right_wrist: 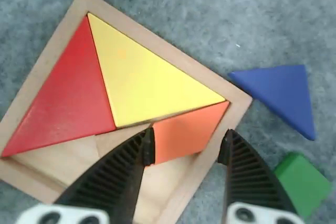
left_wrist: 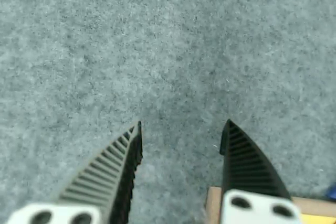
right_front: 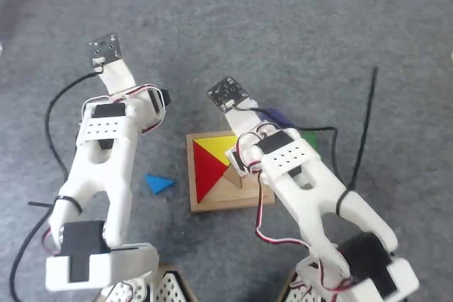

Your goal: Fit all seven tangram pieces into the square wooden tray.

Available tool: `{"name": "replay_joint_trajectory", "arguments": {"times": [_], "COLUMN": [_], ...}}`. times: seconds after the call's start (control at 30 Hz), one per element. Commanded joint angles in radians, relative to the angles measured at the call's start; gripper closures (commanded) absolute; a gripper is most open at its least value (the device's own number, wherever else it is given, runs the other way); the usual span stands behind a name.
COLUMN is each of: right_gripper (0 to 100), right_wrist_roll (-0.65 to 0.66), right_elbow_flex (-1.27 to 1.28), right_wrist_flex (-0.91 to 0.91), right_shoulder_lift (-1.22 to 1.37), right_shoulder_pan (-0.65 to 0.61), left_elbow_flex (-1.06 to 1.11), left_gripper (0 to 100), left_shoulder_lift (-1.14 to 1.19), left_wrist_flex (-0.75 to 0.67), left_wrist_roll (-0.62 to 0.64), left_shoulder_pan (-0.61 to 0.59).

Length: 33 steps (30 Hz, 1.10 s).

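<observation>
Felt [right_front: 283, 33], tray [right_wrist: 239, 109] holds red [right_wrist: 63, 98], yellow [right_wrist: 147, 80], orange pieces [right_wrist: 181, 137], left pincer [left_wrist: 184, 123], right pincer [right_wrist: 189, 131] agape, empty

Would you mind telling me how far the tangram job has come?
Done: red triangle and yellow triangle lie in the tray. In hand: the right gripper straddles the orange piece, lying in the tray. Remaining: dark blue triangle, green piece and light blue triangle lie on the carpet; the left gripper hangs open over carpet.
</observation>
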Motion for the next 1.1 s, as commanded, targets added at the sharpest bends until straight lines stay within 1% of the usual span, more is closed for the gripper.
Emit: {"name": "replay_joint_trajectory", "arguments": {"times": [0.0, 0.13, 0.33, 0.6, 0.8, 0.97, 1.07], "right_gripper": [78.9, 78.9, 78.9, 78.6, 78.6, 78.6, 78.6], "right_wrist_roll": [0.006, 0.011, 0.008, 0.003, 0.003, 0.002, -0.023], "right_elbow_flex": [-0.032, 0.002, 0.054, 0.060, 0.049, 0.031, 0.031], "right_wrist_flex": [0.022, -0.012, -0.030, -0.033, -0.053, -0.051, -0.048], "right_shoulder_lift": [-0.064, -0.064, -0.064, -0.059, 0.047, 0.085, 0.091], "right_shoulder_pan": [0.038, 0.045, -0.024, -0.025, -0.071, -0.065, -0.031], "left_elbow_flex": [-0.024, -0.024, -0.024, -0.024, -0.022, -0.022, -0.022], "left_gripper": [76, 76, 76, 76, 76, 76, 76], "left_shoulder_lift": [-0.048, -0.048, -0.046, -0.046, -0.046, -0.046, -0.046], "left_wrist_flex": [0.003, 0.003, 0.003, 0.003, 0.003, 0.003, 0.003], "left_wrist_roll": [-0.011, -0.011, -0.011, -0.011, -0.011, -0.011, -0.011], "left_shoulder_pan": [-0.003, -0.003, -0.003, -0.003, -0.003, -0.003, -0.003]}}
